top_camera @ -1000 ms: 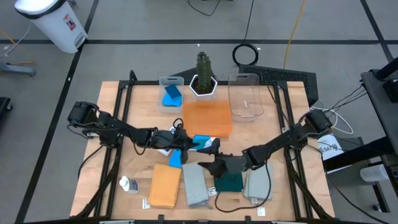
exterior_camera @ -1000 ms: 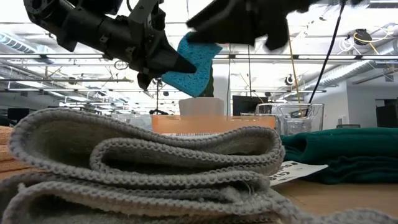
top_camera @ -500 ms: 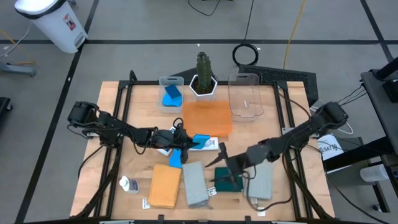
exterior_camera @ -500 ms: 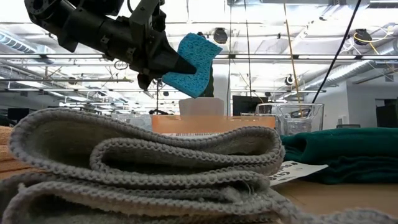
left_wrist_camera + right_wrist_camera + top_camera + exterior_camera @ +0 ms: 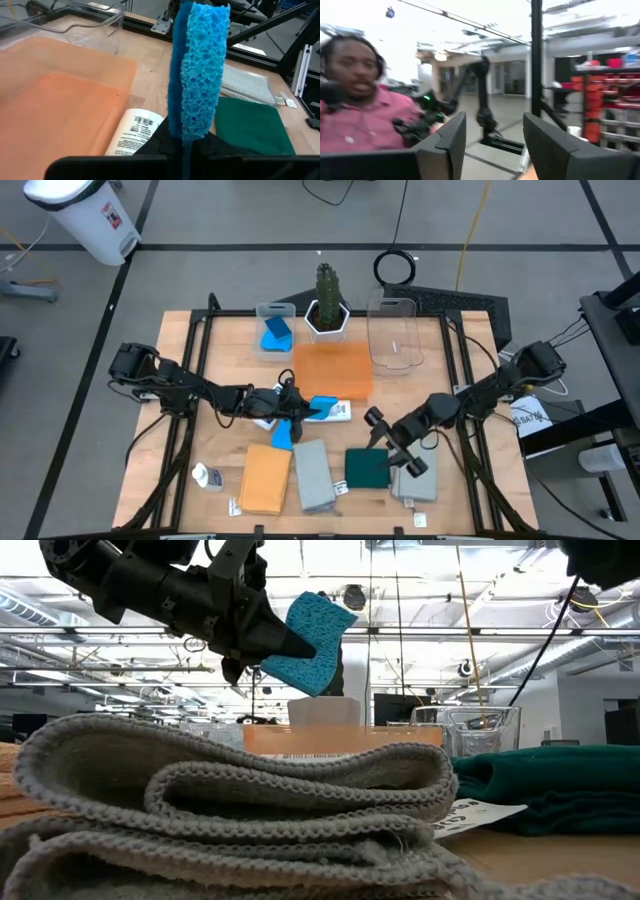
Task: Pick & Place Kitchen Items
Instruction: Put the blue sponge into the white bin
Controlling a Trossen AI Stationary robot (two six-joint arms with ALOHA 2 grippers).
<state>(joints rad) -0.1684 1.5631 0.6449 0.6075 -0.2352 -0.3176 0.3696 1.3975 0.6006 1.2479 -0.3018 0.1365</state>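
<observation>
Along the table's near edge, from seven to five o'clock, lie a white bottle [image 5: 206,476], orange cloth [image 5: 265,478], grey cloth [image 5: 314,477], dark green cloth [image 5: 368,468] and a second grey cloth [image 5: 417,478], all apparently unsorted. At centre, the left gripper [image 5: 291,417] is clamped on a blue sponge [image 5: 310,628], lifted above another bottle [image 5: 331,412]. The right gripper [image 5: 386,442], at four o'clock, holds nothing, its fingers parted. Farthest, at eleven o'clock, the clear bin [image 5: 275,312] already holds another sponge [image 5: 275,336]. I judge most work remains. Bottle labels are unreadable.
</observation>
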